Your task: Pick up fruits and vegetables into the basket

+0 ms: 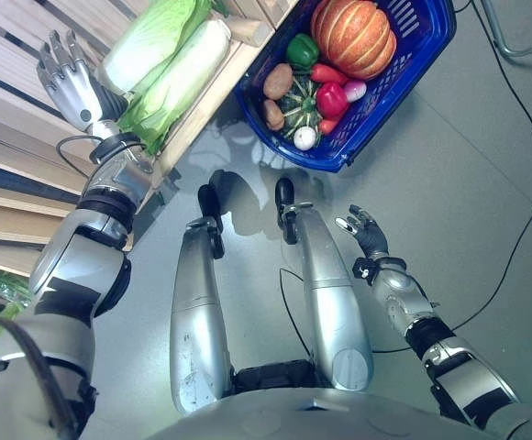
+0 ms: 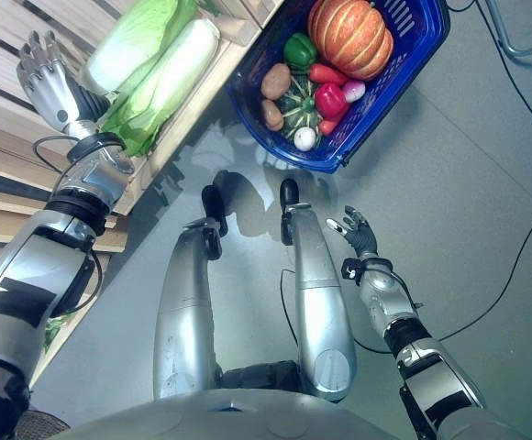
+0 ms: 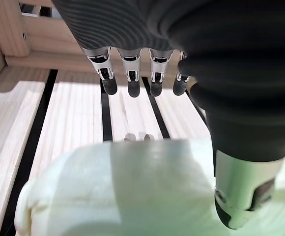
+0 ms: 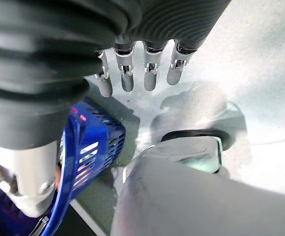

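The blue basket (image 1: 404,87) sits on the grey floor (image 1: 449,202) at about one o'clock in the head views, its rim just beside the corner of a slatted wooden shelf (image 1: 9,55) that runs along the ten o'clock side. Inside the basket, an orange pumpkin (image 1: 353,35) fills the far end; nearer lie a green pepper (image 1: 302,49), a red pepper (image 1: 331,99), a potato (image 1: 278,81), a second smaller potato (image 1: 273,115), a dark striped green squash (image 1: 298,103), a carrot (image 1: 326,72), a pink-and-white radish (image 1: 355,89) and a small white bulb (image 1: 304,137), packed touching one another. On the shelf edge, at eleven o'clock, two pale green napa cabbages (image 1: 170,64) lie side by side, only the right one's leafy end pointing toward the robot. The left robot hand (image 1: 69,78) hangs over the slats just beside the cabbages at ten o'clock, fingers (image 3: 132,73) straight and spread, gripping nothing; its wrist view shows the pale end of a cabbage (image 3: 118,191) close under the thumb, though contact cannot be told. The right robot hand (image 1: 365,231) hovers above the floor at four o'clock, well apart from the basket, fingers loosely relaxed and empty; in its wrist view the basket's blue wall (image 4: 91,152) shows beside the thumb.
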Controlling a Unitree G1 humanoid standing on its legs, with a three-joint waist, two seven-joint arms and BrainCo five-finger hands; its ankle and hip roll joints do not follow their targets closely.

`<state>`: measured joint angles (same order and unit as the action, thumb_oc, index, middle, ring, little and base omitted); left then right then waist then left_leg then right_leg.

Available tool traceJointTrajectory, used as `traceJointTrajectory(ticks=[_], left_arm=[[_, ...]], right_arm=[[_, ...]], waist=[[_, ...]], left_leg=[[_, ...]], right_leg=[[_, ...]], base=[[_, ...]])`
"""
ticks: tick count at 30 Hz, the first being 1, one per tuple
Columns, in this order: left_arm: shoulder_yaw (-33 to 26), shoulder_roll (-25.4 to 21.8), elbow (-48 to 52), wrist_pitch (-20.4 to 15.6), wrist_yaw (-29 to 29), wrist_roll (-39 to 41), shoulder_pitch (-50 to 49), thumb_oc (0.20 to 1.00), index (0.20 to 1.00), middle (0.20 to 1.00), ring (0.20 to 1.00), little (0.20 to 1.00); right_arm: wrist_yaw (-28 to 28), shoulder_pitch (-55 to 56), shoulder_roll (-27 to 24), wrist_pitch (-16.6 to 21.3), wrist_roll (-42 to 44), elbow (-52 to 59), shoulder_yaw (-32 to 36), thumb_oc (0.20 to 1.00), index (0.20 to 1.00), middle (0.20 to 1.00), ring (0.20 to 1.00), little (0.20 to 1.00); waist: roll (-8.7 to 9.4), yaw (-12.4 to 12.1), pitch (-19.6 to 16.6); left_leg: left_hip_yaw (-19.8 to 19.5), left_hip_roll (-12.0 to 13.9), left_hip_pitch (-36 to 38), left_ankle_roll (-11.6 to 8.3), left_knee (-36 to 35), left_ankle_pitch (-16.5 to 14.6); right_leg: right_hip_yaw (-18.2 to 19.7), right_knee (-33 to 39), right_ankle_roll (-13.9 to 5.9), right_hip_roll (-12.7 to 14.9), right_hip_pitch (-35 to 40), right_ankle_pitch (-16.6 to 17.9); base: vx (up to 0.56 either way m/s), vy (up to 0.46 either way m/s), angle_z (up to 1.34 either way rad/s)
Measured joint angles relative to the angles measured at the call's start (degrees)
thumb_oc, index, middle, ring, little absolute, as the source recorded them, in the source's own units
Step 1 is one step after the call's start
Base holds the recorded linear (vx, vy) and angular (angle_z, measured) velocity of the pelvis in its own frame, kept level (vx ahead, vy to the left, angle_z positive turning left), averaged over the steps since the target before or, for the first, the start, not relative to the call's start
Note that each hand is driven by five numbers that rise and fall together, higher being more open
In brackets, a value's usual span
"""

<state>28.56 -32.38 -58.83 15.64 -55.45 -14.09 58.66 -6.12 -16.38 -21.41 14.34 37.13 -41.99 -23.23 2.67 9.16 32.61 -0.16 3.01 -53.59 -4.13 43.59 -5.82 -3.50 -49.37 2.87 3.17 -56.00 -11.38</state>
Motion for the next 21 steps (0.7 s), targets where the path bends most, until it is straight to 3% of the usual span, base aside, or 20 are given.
traceJointTrajectory(ticks=[4,5,6,7,10,11,12,21], left_arm=[[1.56,0.14,0.04,0.62,3.62,0.0,0.35,1.0,1.0,1.0,1.0,1.0],[2.11,0.15,0.05,0.86,3.95,-0.01,0.35,0.896,0.896,0.896,0.896,0.896],[2.19,0.15,0.09,1.21,4.13,-0.05,0.37,0.699,0.699,0.699,0.699,0.699],[2.19,0.15,0.12,1.63,4.35,-0.08,0.45,0.586,0.586,0.586,0.586,0.586],[2.32,0.05,-0.09,2.37,4.75,-0.64,1.35,0.388,0.388,0.388,0.388,0.388],[3.17,0.04,-0.51,2.8,4.78,-0.76,1.73,0.241,0.241,0.241,0.241,0.241],[3.38,0.04,-0.6,2.88,5.08,-1.19,1.79,0.2,0.2,0.2,0.2,0.2],[5.37,-0.04,-1.18,4.43,3.01,-1.81,2.76,0.2,0.2,0.2,0.2,0.2]], right_arm=[[-0.95,0.2,0.1,0.21,0.0,0.79,-0.01,1.0,1.0,1.0,1.0,1.0],[-1.06,0.2,0.1,0.21,0.0,0.8,0.01,1.0,1.0,1.0,1.0,1.0],[-1.05,0.2,0.1,0.25,-0.01,0.82,0.0,1.0,1.0,1.0,1.0,1.0],[-1.04,0.19,0.1,0.36,-0.04,0.83,-0.01,1.0,1.0,1.0,1.0,1.0],[-1.04,0.18,0.08,0.65,-0.02,0.98,0.0,1.0,1.0,1.0,1.0,1.0],[-1.05,0.18,0.06,0.66,-0.01,1.0,0.0,1.0,1.0,1.0,1.0,1.0],[-1.05,0.19,0.04,0.66,0.0,1.22,0.01,1.0,1.0,1.0,1.0,1.0],[-1.01,0.21,0.03,0.81,0.57,2.02,0.0,1.0,1.0,1.0,1.0,1.0]], waist=[[0.02,0.25,0.0],[0.02,0.25,0.0],[0.02,0.24,0.0],[0.02,0.23,0.0],[0.02,0.32,0.0],[0.02,0.4,0.0],[0.03,0.55,-0.01],[0.17,0.69,0.06]], left_leg=[[0.04,-0.05,-1.08,-0.05,0.21,-0.03],[0.05,-0.05,-1.09,-0.03,0.18,-0.02],[0.04,-0.05,-1.08,-0.03,0.14,-0.02],[0.06,-0.04,-1.12,-0.05,0.1,-0.03],[0.11,0.0,-1.5,-0.05,0.03,-0.03],[0.11,0.0,-1.53,-0.04,0.03,-0.03],[0.11,-0.01,-1.54,-0.04,0.03,-0.03],[0.09,0.04,-2.01,-0.04,0.06,-0.03]], right_leg=[[0.08,-0.25,-0.02,0.05,-1.14,0.01],[0.1,-0.25,-0.03,0.03,-1.19,0.01],[0.13,-0.25,-0.01,0.0,-1.22,0.0],[0.17,-0.24,-0.01,-0.03,-1.31,-0.01],[0.22,-0.22,-0.01,-0.08,-1.75,-0.01],[0.21,-0.2,-0.02,-0.08,-1.75,-0.01],[0.21,-0.17,-0.03,-0.07,-1.75,0.0],[0.16,-0.18,-0.03,-0.08,-2.15,0.0]], base=[[0.0,0.0,0.0],[0.0,0.0,0.0],[0.0,0.0,0.0],[0.0,0.0,0.0],[0.0,0.0,0.0],[0.0,0.0,0.0],[0.0,0.0,0.0],[0.0,0.0,0.0]])
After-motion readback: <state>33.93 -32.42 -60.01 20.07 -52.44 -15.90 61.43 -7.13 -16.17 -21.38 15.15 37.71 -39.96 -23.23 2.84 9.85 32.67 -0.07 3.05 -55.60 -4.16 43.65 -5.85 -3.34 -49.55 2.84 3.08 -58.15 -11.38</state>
